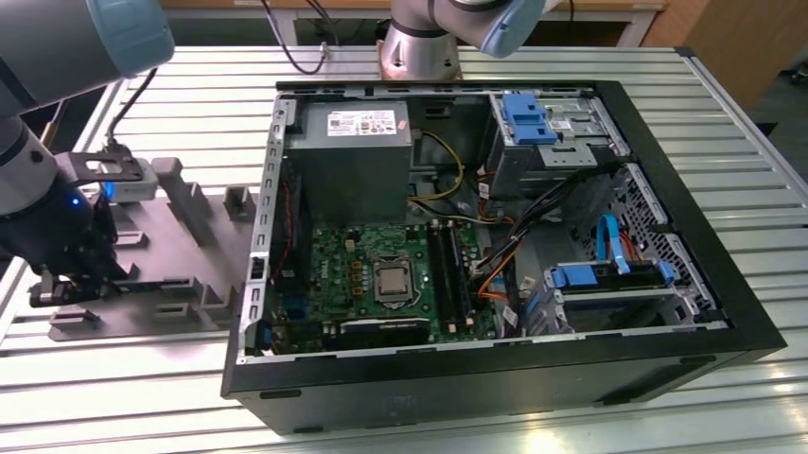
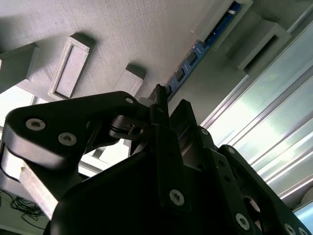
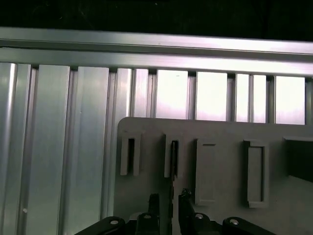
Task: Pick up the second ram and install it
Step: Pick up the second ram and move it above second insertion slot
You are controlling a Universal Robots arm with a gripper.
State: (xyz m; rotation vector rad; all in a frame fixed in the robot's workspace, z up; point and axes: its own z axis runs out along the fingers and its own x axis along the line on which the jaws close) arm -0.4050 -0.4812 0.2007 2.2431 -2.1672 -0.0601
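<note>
Over the grey fixture plate (image 1: 189, 255), well clear of the open computer case (image 1: 707, 312), I find the gripper (image 3: 169, 199) set narrow. Its fingers straddle the second ram (image 2: 211, 41), which stands on edge between upright posts. Slim gaps show either side. The gripper body hides the ram's near end.

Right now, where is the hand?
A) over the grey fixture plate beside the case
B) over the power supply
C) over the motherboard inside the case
A: in the exterior view the hand is low over the grey fixture plate, outside the computer case.
</note>
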